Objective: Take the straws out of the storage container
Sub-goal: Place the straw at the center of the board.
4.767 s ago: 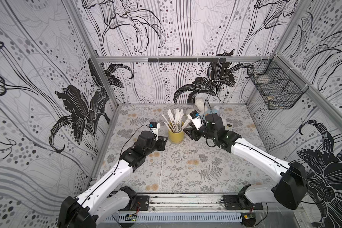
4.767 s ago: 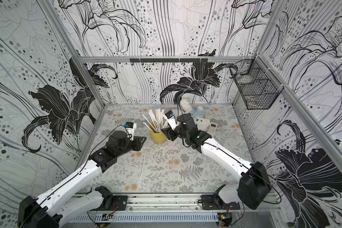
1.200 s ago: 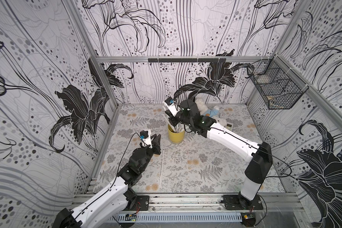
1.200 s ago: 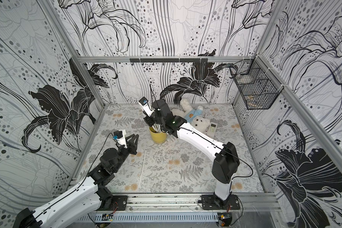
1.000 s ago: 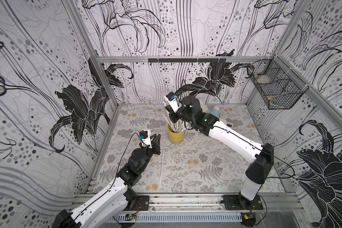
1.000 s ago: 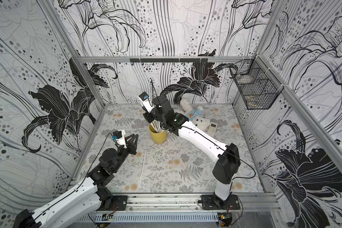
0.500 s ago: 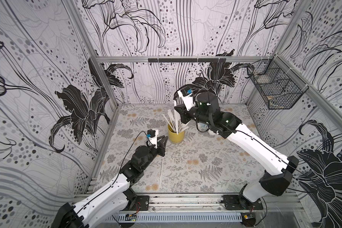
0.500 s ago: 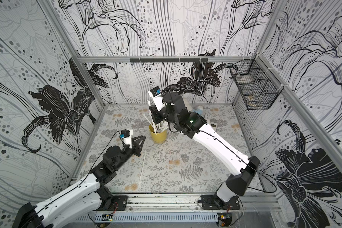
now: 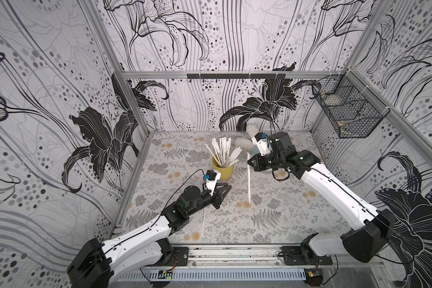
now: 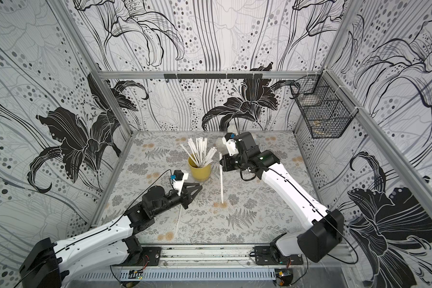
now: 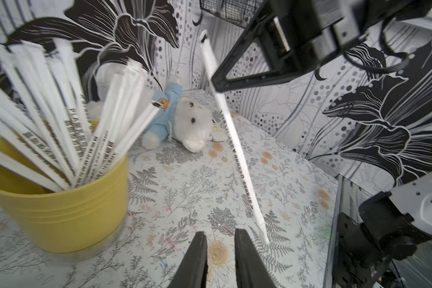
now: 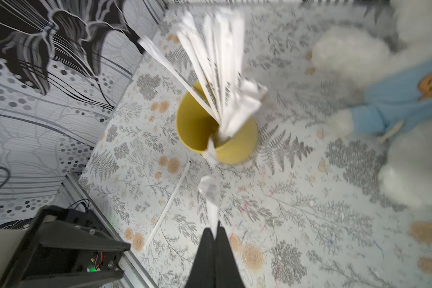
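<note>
Paper-wrapped straw (image 9: 248, 182) hangs just right of the mustard-yellow cup (image 9: 225, 170), pinched near its top in your closed right gripper (image 9: 250, 162); it may slip free, and your empty, part-open left gripper (image 11: 220, 234) near the cup could topple the straws (image 9: 221, 152) standing in it.

Black lily-print walls (image 9: 210, 37) — fern-patterned floor (image 9: 284, 204) — wire basket (image 9: 347, 112) hung

Straws (image 9: 222, 150) in cup (image 9: 223, 172), teddy (image 11: 192, 124) behind

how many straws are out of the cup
2. One straw hangs from the right gripper beside the cup; a second straw lies on the table by the left gripper. Arms may hide more.
</note>
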{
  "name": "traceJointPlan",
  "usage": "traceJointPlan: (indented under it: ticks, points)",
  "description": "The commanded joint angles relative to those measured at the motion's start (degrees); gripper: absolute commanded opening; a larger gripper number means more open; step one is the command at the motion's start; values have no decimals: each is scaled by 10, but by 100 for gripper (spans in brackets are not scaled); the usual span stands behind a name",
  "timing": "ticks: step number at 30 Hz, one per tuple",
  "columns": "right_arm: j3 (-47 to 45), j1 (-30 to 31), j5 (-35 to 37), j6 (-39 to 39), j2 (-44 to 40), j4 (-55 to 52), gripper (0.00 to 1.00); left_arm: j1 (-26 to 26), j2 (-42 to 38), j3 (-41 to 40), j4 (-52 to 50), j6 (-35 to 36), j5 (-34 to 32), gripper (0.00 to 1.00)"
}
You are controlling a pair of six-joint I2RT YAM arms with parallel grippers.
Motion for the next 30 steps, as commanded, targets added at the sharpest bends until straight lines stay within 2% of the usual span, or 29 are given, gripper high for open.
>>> traceJointPlan:
  ticks: [1, 6, 15, 24, 30]
  points:
    - [-55, -24, -32, 11, -3, -26, 0, -17, 40, -8, 87, -32, 32, 26]
    - [-128, -61, -42, 4, 22, -9, 1, -34, 115, -10, 150, -67, 42, 27]
    - [-152, -81, -41, -8, 103, -7, 4, -53, 228, 26, 164, -115, 56, 27]
    - [-181, -95, -51, -8, 172, 11, 9, -56, 305, 52, 184, -147, 88, 27]
    - [-185, -100, -49, -12, 195, 20, 15, -57, 319, 68, 170, -144, 96, 27]
